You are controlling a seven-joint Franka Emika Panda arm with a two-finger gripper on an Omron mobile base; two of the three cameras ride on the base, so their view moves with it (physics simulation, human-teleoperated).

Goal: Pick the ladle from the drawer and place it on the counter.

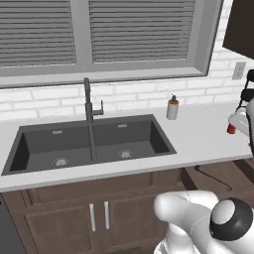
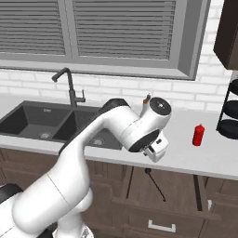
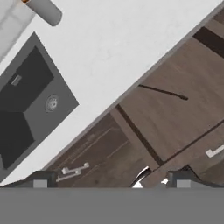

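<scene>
The thin black ladle (image 2: pixel 155 185) lies flat inside the open dark brown drawer (image 2: pixel 179 190), just below the counter (image 2: pixel 186 155) edge. In the hand view the ladle (image 3: pixel 162 92) is a slim dark line on the drawer floor (image 3: pixel 175 122). From the left base it lies in the drawer (image 1: pixel 221 171) at the right, ladle (image 1: pixel 213 178) running diagonally. My gripper (image 2: pixel 155 151) hangs above the drawer well above counter-edge height, apart from the ladle. In the hand view the gripper (image 3: pixel 111 183) is open, tips wide apart, nothing between them.
A dark double sink (image 1: pixel 89 144) with a faucet (image 1: pixel 88 101) is set into the counter to the left. A soap dispenser (image 1: pixel 172 108) and a red bottle (image 2: pixel 198 135) stand on the counter; a black rack (image 2: pixel 230 114) at far right. Two-door cabinet (image 1: pixel 99 216) below the sink.
</scene>
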